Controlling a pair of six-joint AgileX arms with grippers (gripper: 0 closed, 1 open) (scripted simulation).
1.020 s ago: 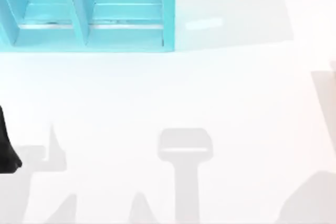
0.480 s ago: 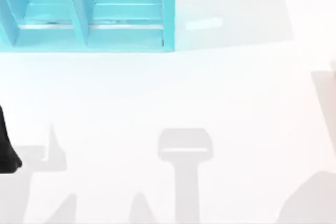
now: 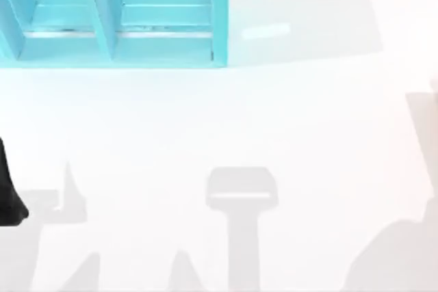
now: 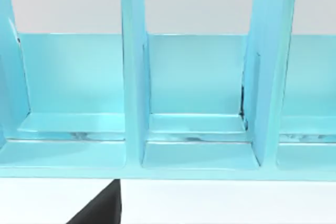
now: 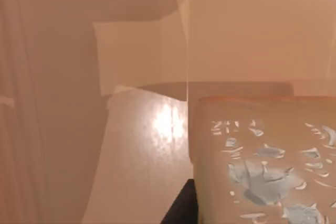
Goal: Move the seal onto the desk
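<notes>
The seal [image 5: 262, 156] is a tan-brown block with a pale flaked mark on its face, seen very close in the right wrist view. One dark finger [image 5: 181, 211] of my right gripper lies against its side, so the gripper looks shut on it. Below it lies a pale surface with a bright glint. The desk [image 3: 219, 114] is the broad white tabletop in the top view. A black part of my left arm [image 3: 8, 196] sits parked at the desk's left edge, and a black wedge of it [image 4: 100, 208] appears in the left wrist view.
A turquoise shelf unit [image 3: 109, 18] with upright dividers stands at the desk's back left, and the left wrist view faces its compartments [image 4: 194, 156]. Grey shadows lie across the front of the desk, with a large one [image 3: 390, 258] at the front right.
The shadow at the front right corner of the top view has grown and spread leftwards. The left arm and the shelf have not moved.
</notes>
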